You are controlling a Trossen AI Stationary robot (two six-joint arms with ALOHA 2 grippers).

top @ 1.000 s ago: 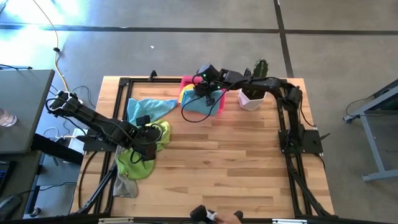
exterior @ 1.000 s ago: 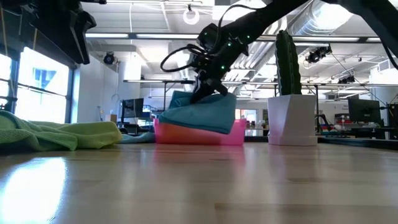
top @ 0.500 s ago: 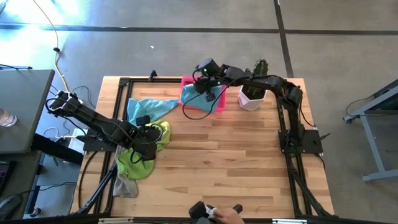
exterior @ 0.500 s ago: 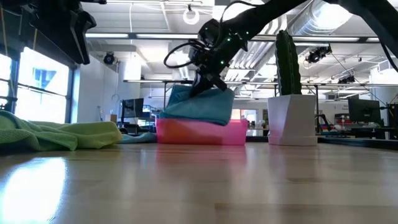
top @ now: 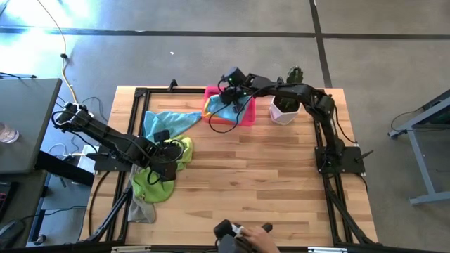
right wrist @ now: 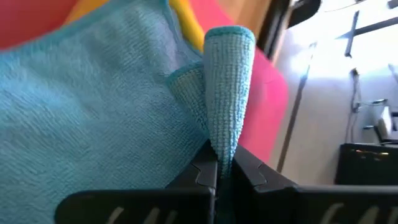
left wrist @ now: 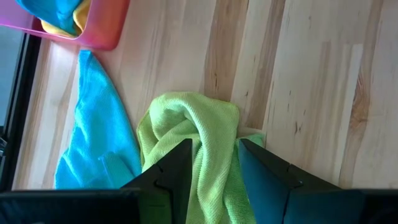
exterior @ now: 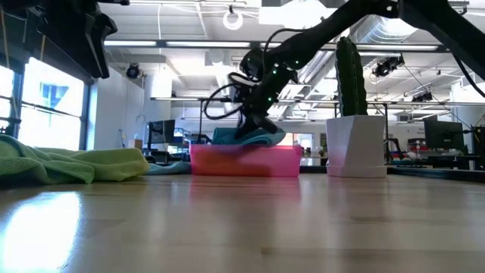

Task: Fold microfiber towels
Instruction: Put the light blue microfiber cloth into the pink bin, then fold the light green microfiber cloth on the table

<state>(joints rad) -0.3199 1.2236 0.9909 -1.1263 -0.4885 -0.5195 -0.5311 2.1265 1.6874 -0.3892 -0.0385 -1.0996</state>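
Wooden tabletop [top: 267, 176], bare across its centre and right half in the high view. Pink tray [top: 245, 116] at top centre edge, beside a potted cactus [top: 287, 105]. Right gripper [top: 226, 96] is down in the tray, fingers pressed together on a fold of the blue towel [right wrist: 93, 118], yellow towel [top: 209, 105] beneath. Left gripper [top: 169, 159], at the left edge, hovers part open over a green towel [left wrist: 199, 140]; another blue towel [top: 165, 123] lies upper left, a grey towel [top: 140, 211] overhangs lower left.
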